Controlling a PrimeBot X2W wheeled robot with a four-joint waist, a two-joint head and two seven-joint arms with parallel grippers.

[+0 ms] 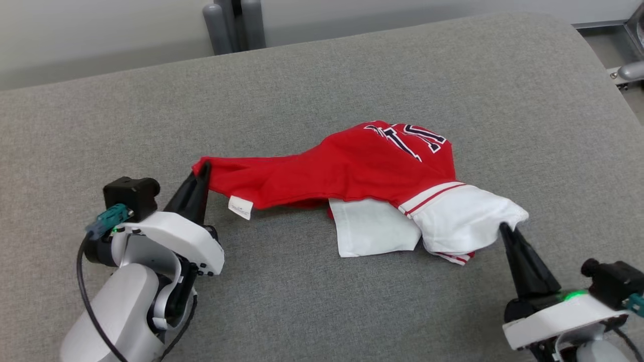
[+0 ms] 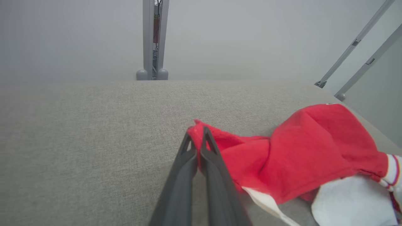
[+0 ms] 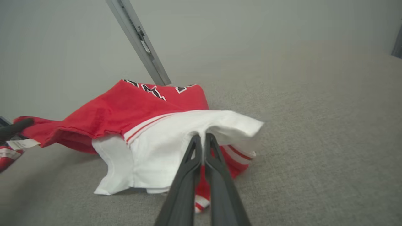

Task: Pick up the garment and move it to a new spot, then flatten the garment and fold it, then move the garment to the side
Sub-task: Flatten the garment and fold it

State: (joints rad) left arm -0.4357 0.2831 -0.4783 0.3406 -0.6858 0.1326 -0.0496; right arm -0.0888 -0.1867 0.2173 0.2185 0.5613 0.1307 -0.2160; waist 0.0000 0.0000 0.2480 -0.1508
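Note:
A red and white garment (image 1: pixel 362 176) with dark lettering lies stretched across the grey padded surface (image 1: pixel 322 75), partly lifted. My left gripper (image 1: pixel 203 168) is shut on the garment's red left end (image 2: pixel 201 131), and a white label (image 1: pixel 240 207) hangs just beside it. My right gripper (image 1: pixel 504 227) is shut on the white part at the garment's right end (image 3: pixel 220 125). In the right wrist view the pinched white cloth (image 3: pixel 202 135) rises in a small tent over the fingertips. The red middle (image 2: pixel 314 147) sags between the two grips.
Grey metal posts (image 1: pixel 234 25) stand behind the far edge of the surface. More metal frame parts (image 1: pixel 629 70) sit off the right edge. Bare grey fabric lies all around the garment, in front and behind.

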